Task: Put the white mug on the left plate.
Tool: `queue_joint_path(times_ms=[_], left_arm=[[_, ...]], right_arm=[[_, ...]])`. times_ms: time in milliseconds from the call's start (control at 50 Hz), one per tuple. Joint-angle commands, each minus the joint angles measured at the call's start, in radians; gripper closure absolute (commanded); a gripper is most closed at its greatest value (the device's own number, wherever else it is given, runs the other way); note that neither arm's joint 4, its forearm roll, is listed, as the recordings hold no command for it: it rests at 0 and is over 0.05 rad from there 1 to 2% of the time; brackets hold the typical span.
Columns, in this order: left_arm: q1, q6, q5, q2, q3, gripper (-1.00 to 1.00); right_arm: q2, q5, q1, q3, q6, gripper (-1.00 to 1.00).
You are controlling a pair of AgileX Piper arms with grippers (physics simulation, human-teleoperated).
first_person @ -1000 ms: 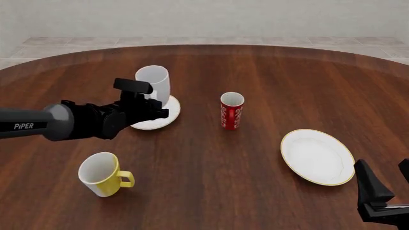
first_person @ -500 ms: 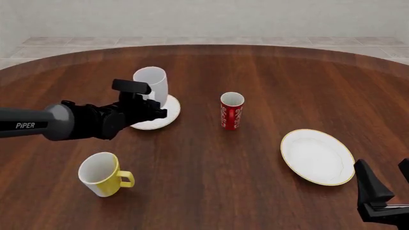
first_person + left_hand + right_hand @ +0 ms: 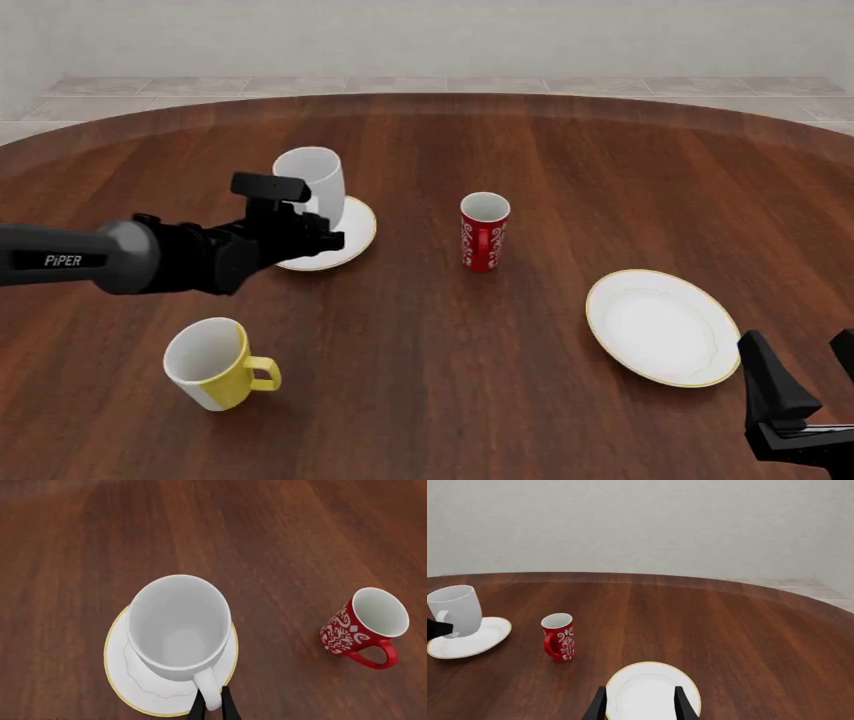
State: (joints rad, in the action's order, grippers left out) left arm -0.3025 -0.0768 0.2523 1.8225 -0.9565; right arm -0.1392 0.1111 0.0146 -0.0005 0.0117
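The white mug [image 3: 310, 176] stands upright over the left plate [image 3: 350, 238], a small white plate with a gold rim; whether its base touches the plate I cannot tell. My left gripper [image 3: 318, 222] is shut on the mug's handle from the near side. In the left wrist view the two fingertips [image 3: 227, 707] pinch the handle of the mug [image 3: 179, 625] above the plate [image 3: 127, 680]. The right wrist view shows the mug [image 3: 455, 610] and plate [image 3: 474, 639] far off. My right gripper [image 3: 805, 400] is open and empty at the table's near right edge.
A red patterned cup [image 3: 485, 232] stands mid-table, to the right of the left plate. A yellow mug [image 3: 214, 363] stands near the front left. The larger gold-rimmed plate [image 3: 663, 327] lies at the right, just beyond my right gripper [image 3: 640, 707].
My left gripper has carried the white mug a little to the left and lower over the left plate. The right arm has not moved.
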Motion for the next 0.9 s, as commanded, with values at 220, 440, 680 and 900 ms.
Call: queue_joint_path(times_ms=[220,440,680,900], left_arm=[[-0.006,-0.005,0.024,0.038,0.001,1.0],[-0.007,-0.017,0.038,0.048,0.01,1.0],[-0.003,-0.02,0.045,0.055,0.014,1.0],[0.001,-0.024,0.05,0.062,0.013,1.0]], right_arm=[[0.001,0.001,-0.001,0.0,-0.002,-1.0],[0.009,-0.006,-0.001,0.0,-0.002,-1.0],[0.016,-0.013,-0.001,0.0,0.0,-1.0],[0.005,-0.005,0.0,0.0,0.001,-1.0]])
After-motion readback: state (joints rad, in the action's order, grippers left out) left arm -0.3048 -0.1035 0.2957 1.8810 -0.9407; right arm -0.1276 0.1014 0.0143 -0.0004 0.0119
